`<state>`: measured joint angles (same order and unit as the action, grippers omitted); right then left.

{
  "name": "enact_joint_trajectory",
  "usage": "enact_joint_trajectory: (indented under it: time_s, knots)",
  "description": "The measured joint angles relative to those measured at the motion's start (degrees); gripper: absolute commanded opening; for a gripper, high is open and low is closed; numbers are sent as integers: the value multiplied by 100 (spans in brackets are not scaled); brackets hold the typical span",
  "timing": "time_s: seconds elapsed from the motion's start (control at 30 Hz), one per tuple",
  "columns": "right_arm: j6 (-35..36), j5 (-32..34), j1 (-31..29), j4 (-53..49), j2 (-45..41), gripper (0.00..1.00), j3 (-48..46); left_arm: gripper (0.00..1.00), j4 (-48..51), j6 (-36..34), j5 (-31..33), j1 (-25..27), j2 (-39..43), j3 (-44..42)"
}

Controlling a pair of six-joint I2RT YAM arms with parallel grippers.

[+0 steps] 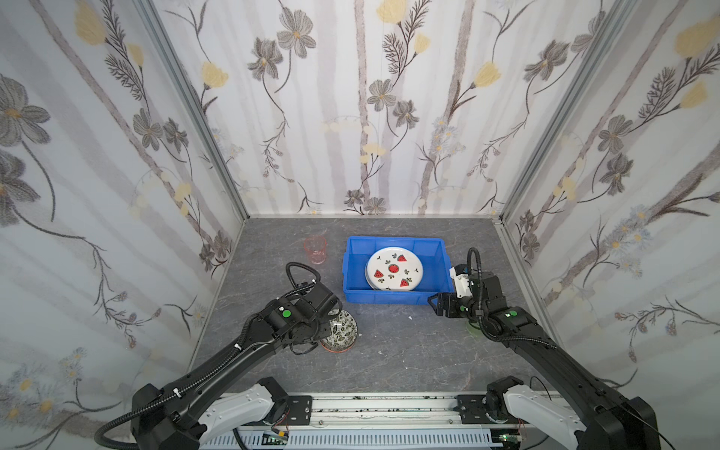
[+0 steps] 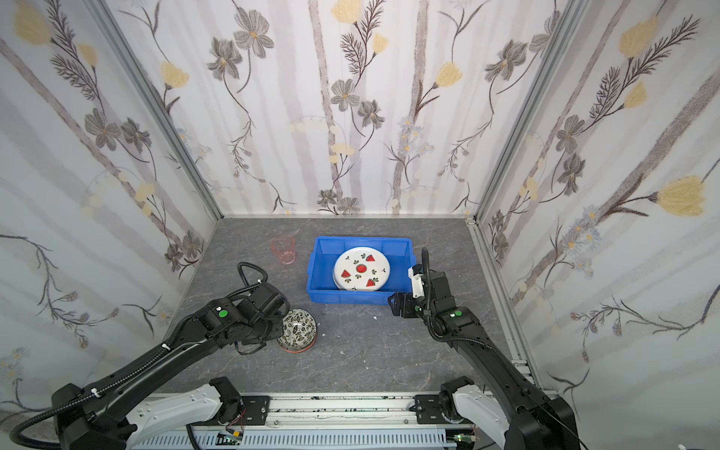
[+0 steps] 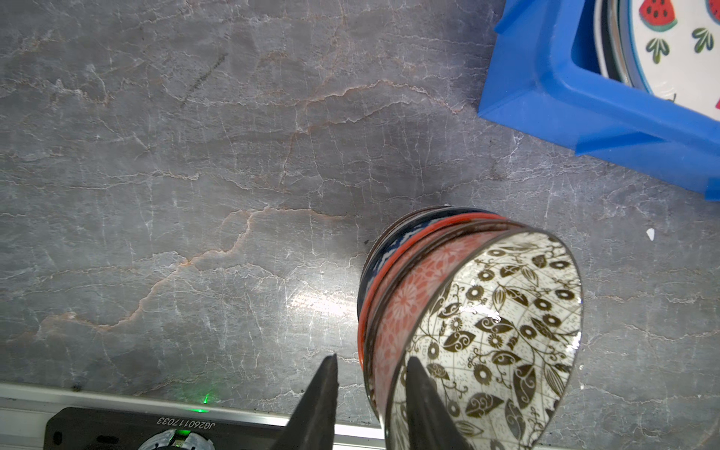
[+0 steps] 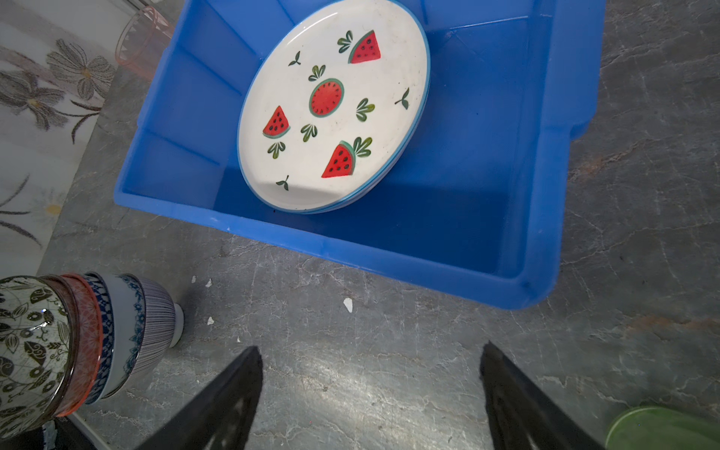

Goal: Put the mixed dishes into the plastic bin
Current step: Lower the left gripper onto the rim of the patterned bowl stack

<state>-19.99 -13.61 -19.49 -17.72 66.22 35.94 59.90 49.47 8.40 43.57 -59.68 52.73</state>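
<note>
Translucent pink plastic cup (image 1: pixel 315 249): upright, well beyond the left claw (image 3: pixel 372 358), outside the bin. Left claw: fingers narrowly parted, straddling the rim of the glazed black-and-white leaf bowl (image 3: pixel 495 331) topping a nested ceramic stack. The outer finger stands clear and nothing is held; judged a rim pinch in preparation. Bright blue rectangular plastic bin (image 4: pixel 350 249): directly ahead of the right claw (image 4: pixel 370 346), containing a glossy round watermelon plate (image 4: pixel 331 105). Right claw: wide apart, empty. Green cup (image 4: pixel 658 428): just beside its finger.
</note>
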Motion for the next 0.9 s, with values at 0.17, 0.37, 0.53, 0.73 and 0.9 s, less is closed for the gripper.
enact_joint_trajectory:
  time_s: [0.17,0.37,0.53,0.73,0.9]
  knots:
    - [-55,-2,0,0,0,86,-35,30,31,-22,0,-2,-68,31]
    - [-52,-9,0,-2,0,86,-35,25,33,-20,2,-2,-103,31]
    - [-52,-22,0,-2,33,86,-33,22,31,-17,2,0,-186,68]
    - [-52,-46,0,2,87,86,-33,15,22,0,-2,9,-221,72]
    - [-52,-96,0,2,116,86,-33,11,7,0,-7,11,-225,72]
